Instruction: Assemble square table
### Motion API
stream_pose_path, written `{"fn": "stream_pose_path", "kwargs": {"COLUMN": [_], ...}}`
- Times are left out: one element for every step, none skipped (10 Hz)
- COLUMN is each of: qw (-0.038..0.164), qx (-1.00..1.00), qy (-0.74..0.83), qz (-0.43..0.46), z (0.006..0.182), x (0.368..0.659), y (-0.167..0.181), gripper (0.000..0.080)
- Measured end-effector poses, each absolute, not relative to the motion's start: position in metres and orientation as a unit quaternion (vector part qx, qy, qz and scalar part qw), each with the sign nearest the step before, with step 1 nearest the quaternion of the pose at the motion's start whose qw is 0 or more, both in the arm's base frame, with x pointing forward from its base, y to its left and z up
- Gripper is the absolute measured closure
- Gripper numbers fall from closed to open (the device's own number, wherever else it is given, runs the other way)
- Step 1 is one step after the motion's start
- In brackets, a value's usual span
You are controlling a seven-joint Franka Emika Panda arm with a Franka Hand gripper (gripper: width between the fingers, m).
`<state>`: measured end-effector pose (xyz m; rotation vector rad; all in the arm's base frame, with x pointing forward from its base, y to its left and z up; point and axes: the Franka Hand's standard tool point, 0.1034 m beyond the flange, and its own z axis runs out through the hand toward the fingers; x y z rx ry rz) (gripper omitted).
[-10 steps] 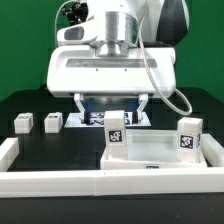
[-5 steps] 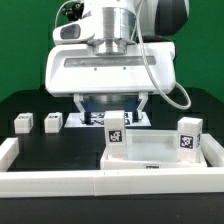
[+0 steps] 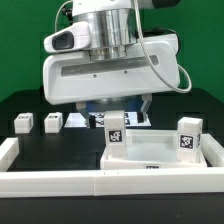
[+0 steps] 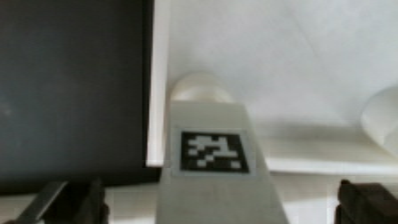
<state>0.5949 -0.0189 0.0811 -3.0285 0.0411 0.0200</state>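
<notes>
The white square tabletop lies at the exterior view's right, with two tagged white legs standing on it: one near its front left corner and one at its right. My gripper hangs just above the left one. In the wrist view that leg stands between my dark fingertips, with a gap on each side, and the gripper is open. The tabletop fills the background, and the other leg shows at the edge. Two loose legs lie on the black table at the left.
A long white rail runs along the front and up the left side. The marker board lies behind the tabletop, under my hand. A green wall stands at the back.
My hand has tilted and turned and looks larger. The legs and the tabletop have not moved.
</notes>
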Motion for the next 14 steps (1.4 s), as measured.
{"fn": "stream_pose_path", "kwargs": {"qw": [0.055, 0.052, 0.051, 0.043, 0.035, 0.035, 0.035, 0.034, 0.033, 0.033, 0.034, 0.034, 0.035, 0.038], "qx": [-0.998, -0.999, -0.999, -0.999, -0.999, -0.999, -0.999, -0.999, -0.999, -0.999, -0.999, -0.999, -0.999, -0.997], "qy": [0.012, 0.012, 0.011, 0.017, 0.023, 0.022, 0.018, 0.014, 0.013, 0.013, 0.017, 0.024, 0.031, 0.066], "qz": [0.003, -0.005, -0.006, -0.009, -0.017, -0.016, -0.017, -0.021, -0.022, -0.022, -0.022, -0.022, -0.022, -0.021], "z": [0.0809, 0.0816, 0.0825, 0.0835, 0.0837, 0.0829, 0.0821, 0.0814, 0.0813, 0.0813, 0.0813, 0.0814, 0.0814, 0.0813], "x": [0.5986, 0.6015, 0.6023, 0.604, 0.6059, 0.6051, 0.6051, 0.6061, 0.6064, 0.6064, 0.6064, 0.6064, 0.6065, 0.6065], "y": [-0.0196, -0.0204, -0.0215, -0.0202, -0.0154, -0.0137, -0.0154, -0.0165, -0.0165, -0.0165, -0.0164, -0.0164, -0.0162, -0.0152], "gripper": [0.0151, 0.0151, 0.0151, 0.0151, 0.0277, 0.0425, 0.0425, 0.0509, 0.0509, 0.0509, 0.0509, 0.0509, 0.0509, 0.0509]}}
